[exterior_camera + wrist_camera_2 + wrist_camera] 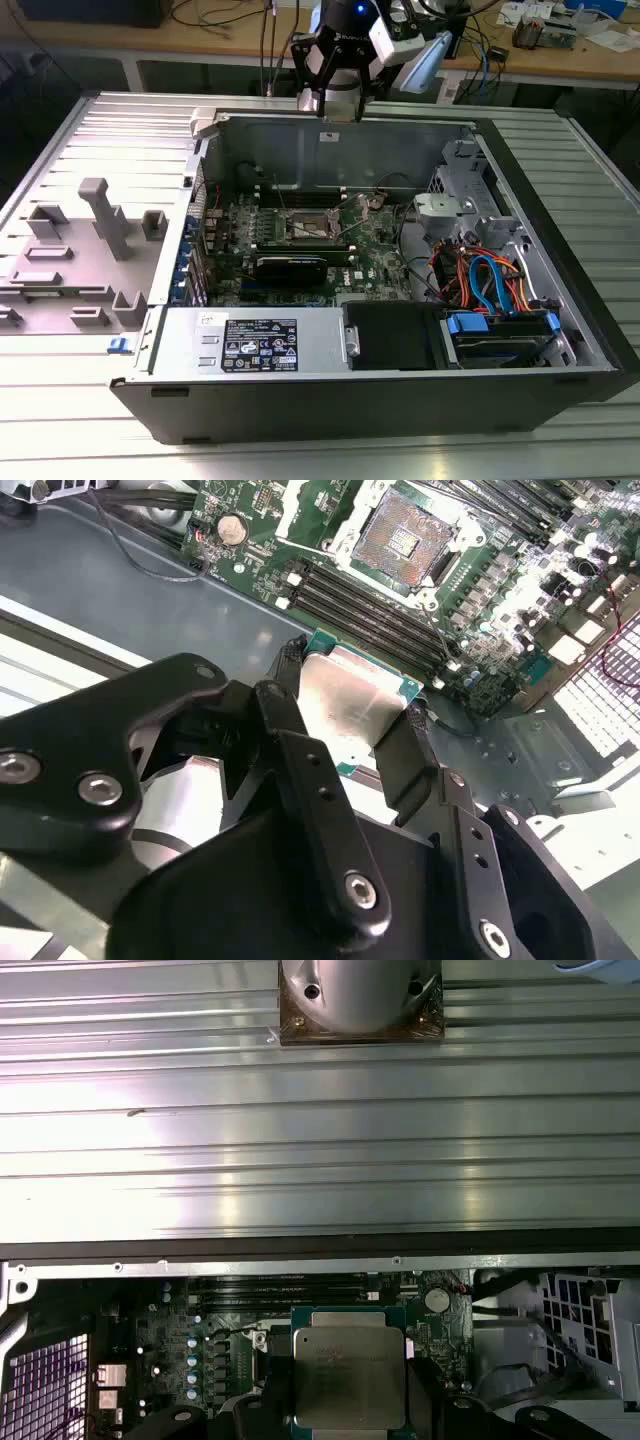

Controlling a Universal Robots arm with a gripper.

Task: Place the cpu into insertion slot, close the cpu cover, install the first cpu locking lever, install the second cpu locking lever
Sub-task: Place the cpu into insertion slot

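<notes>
My gripper (338,102) hangs over the back wall of the open computer case (560,250). In both wrist views its black fingers (290,695) are shut on two opposite edges of the cpu (352,692), a flat square chip with a dull silver top on a green base (345,1375). The insertion slot (400,540) lies uncovered on the green board, a dark square socket inside a silvery rim, some way off from the held chip. In the exterior view the slot (312,228) sits mid-board, in front of and below the gripper. I can pick out the cpu cover and the levers.
Long black memory slots (370,610) run beside the socket. A black card (290,268), a power supply (270,340) and a drive bay with blue and orange cables (490,285) share the case. A grey fixture block (90,240) stands on the ribbed metal table (320,1140) at the exterior view's left.
</notes>
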